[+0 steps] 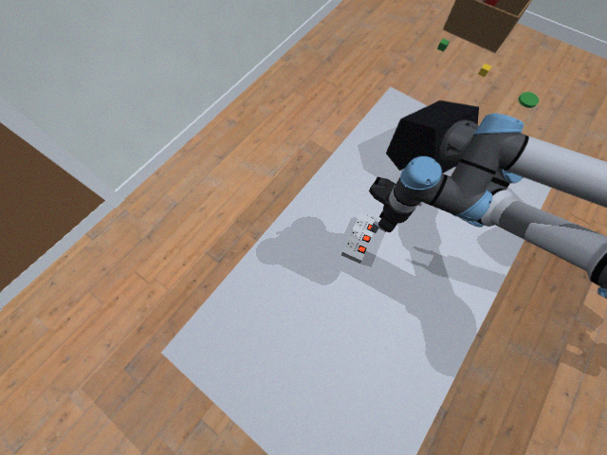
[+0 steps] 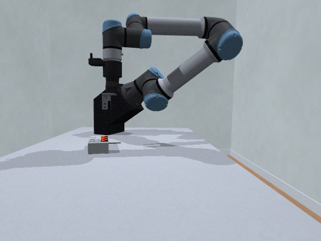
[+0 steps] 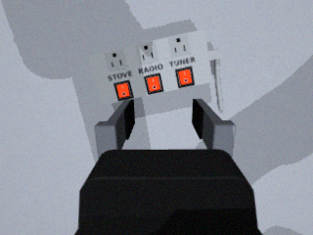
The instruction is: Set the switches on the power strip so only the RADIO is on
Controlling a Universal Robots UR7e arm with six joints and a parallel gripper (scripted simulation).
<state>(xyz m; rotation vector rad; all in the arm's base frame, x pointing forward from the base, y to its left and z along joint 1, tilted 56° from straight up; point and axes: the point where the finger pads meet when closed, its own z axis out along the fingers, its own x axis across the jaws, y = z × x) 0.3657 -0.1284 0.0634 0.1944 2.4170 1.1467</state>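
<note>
A grey power strip (image 1: 354, 236) (image 2: 97, 148) (image 3: 162, 53) lies flat on the white table top (image 1: 294, 342) (image 2: 155, 194), the right way up. The wrist view shows three labelled rocker switches: STOVE (image 3: 123, 90), RADIO (image 3: 154, 84) and TUNER (image 3: 184, 77). All three show bright red-orange. My gripper (image 3: 162, 111) (image 1: 379, 225) (image 2: 105, 106) is open and empty. It points straight down and hangs well above the strip, over the switch side, touching nothing.
The arm's black base block (image 1: 431, 132) (image 2: 109, 119) stands just behind the strip. On the wooden floor beyond the table are a brown box (image 1: 483, 22), a green cube (image 1: 443, 45), a yellow cube (image 1: 485, 69) and a green disc (image 1: 528, 99).
</note>
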